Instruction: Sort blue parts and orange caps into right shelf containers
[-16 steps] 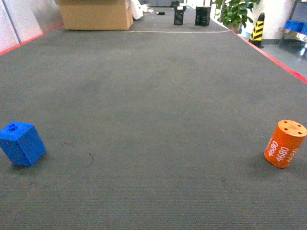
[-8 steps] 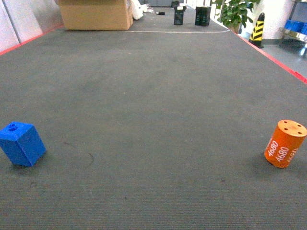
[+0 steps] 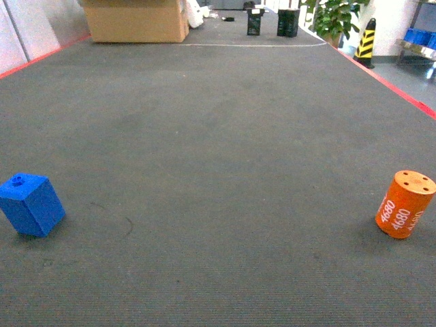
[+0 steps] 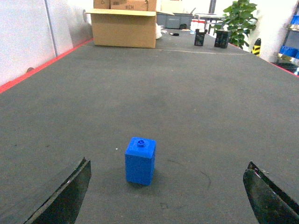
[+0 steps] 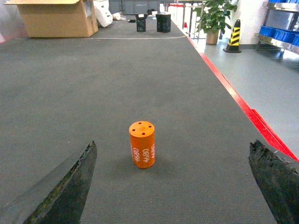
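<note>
Two items upright: blue part (image 3: 30,203) near left table edge; orange cap (image 3: 405,203) right.

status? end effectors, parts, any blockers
Both end effectors open, empty: left facing blue part, right facing orange cap. Both parts upright on table, untouched. Nothing in the way.

Bright blue block (image 3: 29,204) – solid colour, stud included. Orange cap (image 3: 405,203) with white "4680" print, dark holes on top. Dark grey ribbed table (image 3: 218,136), red edging. Brown cardboard box (image 3: 136,20). Yellow-black striped cone (image 3: 366,39). Green plant (image 3: 334,17). Blue crates (image 5: 280,34) – far right. Black claw fingers (image 4: 65,196).
</note>
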You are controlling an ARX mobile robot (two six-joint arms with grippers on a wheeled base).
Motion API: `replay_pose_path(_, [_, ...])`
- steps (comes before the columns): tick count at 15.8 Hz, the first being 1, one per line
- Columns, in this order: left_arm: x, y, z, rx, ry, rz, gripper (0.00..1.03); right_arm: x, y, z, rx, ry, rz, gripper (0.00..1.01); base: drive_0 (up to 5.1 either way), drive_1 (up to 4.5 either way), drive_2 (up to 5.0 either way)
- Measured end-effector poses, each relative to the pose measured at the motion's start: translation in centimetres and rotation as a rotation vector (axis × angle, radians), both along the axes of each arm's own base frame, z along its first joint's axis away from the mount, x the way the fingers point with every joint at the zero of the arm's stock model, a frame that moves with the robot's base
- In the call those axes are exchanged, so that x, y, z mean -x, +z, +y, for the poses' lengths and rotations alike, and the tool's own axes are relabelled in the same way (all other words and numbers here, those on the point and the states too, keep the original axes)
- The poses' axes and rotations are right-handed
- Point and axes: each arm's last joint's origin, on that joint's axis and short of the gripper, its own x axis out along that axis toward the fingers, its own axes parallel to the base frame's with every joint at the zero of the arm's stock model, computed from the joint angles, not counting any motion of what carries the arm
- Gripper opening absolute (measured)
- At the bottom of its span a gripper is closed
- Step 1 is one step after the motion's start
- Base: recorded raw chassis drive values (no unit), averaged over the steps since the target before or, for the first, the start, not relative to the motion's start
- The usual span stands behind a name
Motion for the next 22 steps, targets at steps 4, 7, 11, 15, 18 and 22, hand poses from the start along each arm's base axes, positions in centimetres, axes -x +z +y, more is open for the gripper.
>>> replay_pose_path(4, [0.0, 0.0, 0.0, 0.0, 0.0, 0.0, 0.98, 0.0, 0.0, 0.0, 0.0, 0.0, 0.0, 0.98, 0.0, 0.0, 0.0])
replay_pose_path(7, [0.0, 0.0, 0.0, 0.0, 0.0, 0.0, 0.98, 0.0, 0.0, 0.0, 0.0, 0.0, 0.0, 0.98, 0.0, 0.0, 0.0])
replay_pose_path(11, [0.0, 0.0, 0.0, 0.0, 0.0, 0.0, 0.98, 0.0, 0.0, 0.0, 0.0, 0.0, 0.0, 0.98, 0.0, 0.0, 0.0])
replay_pose_path(15, [0.0, 0.0, 0.0, 0.0, 0.0, 0.0, 0.98, 0.0, 0.0, 0.0, 0.0, 0.0, 0.0, 0.98, 0.0, 0.0, 0.0])
replay_pose_path(18, [0.0, 0.0, 0.0, 0.0, 0.0, 0.0, 0.98, -1.2, -0.4, 0.1, 0.07, 0.081, 0.257, 0.98, 0.0, 0.0, 0.0])
replay_pose_path(22, [0.0, 0.0, 0.0, 0.0, 0.0, 0.0, 0.98, -8.0, 1.3, 1.1, 0.094, 0.132, 0.258, 0.98, 0.0, 0.0, 0.0])
